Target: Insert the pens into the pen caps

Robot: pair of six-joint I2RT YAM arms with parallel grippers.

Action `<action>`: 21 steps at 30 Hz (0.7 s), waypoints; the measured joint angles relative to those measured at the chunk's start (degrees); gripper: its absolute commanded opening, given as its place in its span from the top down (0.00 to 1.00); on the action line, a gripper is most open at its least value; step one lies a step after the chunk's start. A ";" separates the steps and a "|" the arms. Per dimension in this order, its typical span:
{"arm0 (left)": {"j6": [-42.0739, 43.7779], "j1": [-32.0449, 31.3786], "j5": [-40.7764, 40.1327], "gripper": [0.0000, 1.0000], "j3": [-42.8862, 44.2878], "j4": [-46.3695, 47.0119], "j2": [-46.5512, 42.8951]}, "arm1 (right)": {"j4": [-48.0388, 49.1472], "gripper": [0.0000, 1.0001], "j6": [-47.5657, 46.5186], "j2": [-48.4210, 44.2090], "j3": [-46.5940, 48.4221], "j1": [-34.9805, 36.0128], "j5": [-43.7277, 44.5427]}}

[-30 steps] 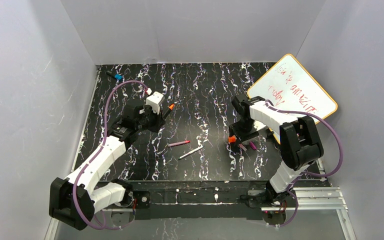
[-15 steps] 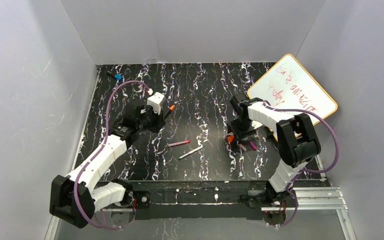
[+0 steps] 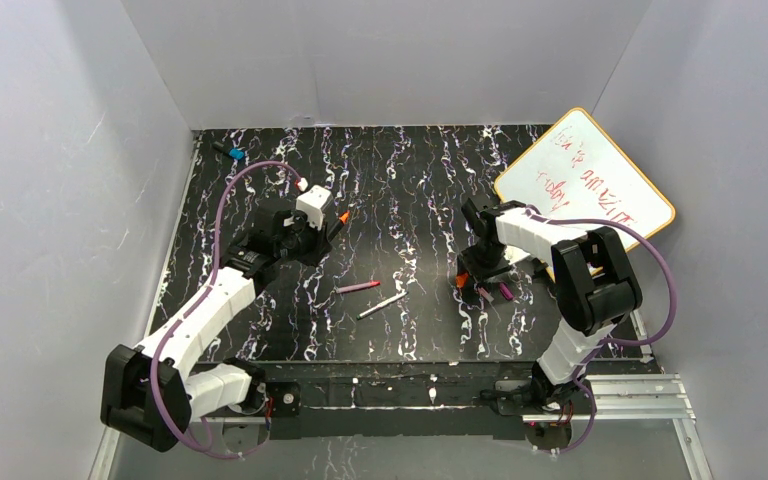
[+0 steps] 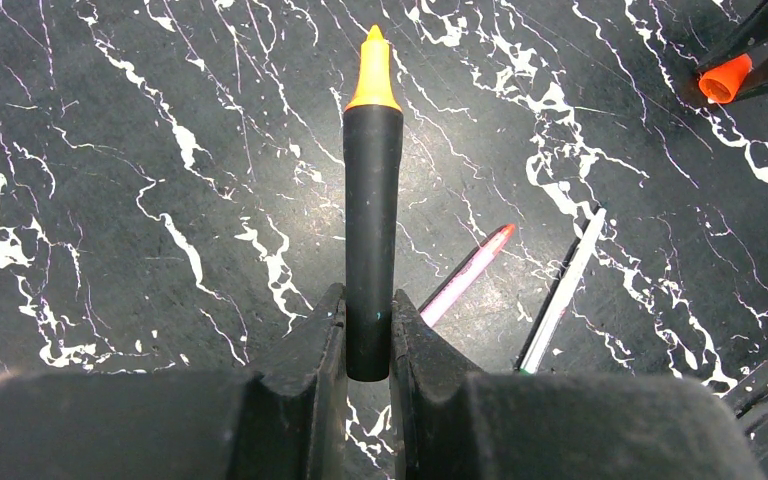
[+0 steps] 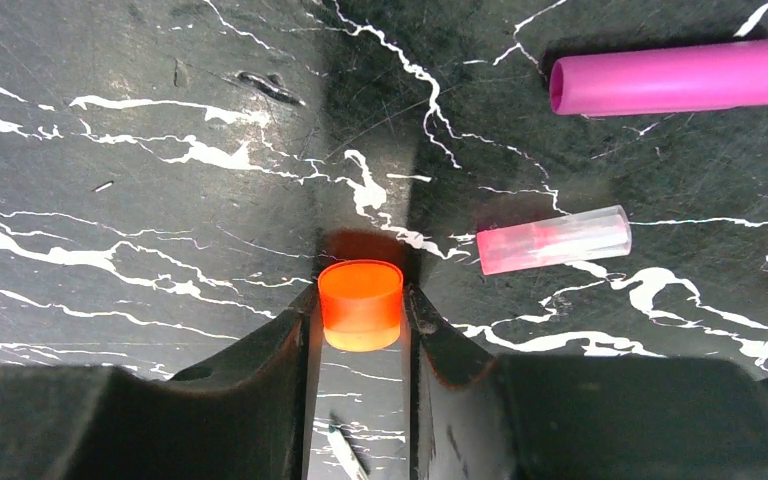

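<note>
Because the left end effector (image 4: 367,322) pinched the slim black marker pen with the orange tip (image 4: 372,220) only at its rear end, nearly the whole barrel stuck out forward above the black, white-veined counter (image 3: 410,180). Near the middle, the magenta-purple marker pen (image 3: 357,287) and the white-grey marker pen with a green end (image 3: 381,305) lay loose just beside each other, untouched. Further right, the right end effector (image 5: 361,312) sat low over the counter, its jaws narrowed on the short orange plastic cap (image 5: 361,300). Just beside it lay the translucent pinkish tubular cap (image 5: 554,240), and a little further off, the purple tubular cap (image 5: 675,77).

The pen and its cap were well apart, so the mating seemed yet to come. The likely failure was misalignment. With so short a hold, the pen could pivot in the jaws once its tip met the cap's rim. The small cap could likewise twist or pop free under an off-axis push. Which end of it was open could not be told. A low sweep might also scatter the loose caps.
</note>
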 measured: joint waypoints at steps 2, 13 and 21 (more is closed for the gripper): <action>0.02 0.00 0.00 1.00 0.00 -0.02 0.04 | 0.00 0.74 0.00 0.00 -0.04 -0.04 -0.13; 0.24 -1.03 1.22 1.00 0.02 0.04 1.03 | 2.73 0.75 -6.38 0.09 6.93 2.29 5.40; 1.01 -3.61 8.24 1.00 0.02 0.63 1.84 | 16.52 0.78 -16.31 -2.01 13.64 9.27 12.63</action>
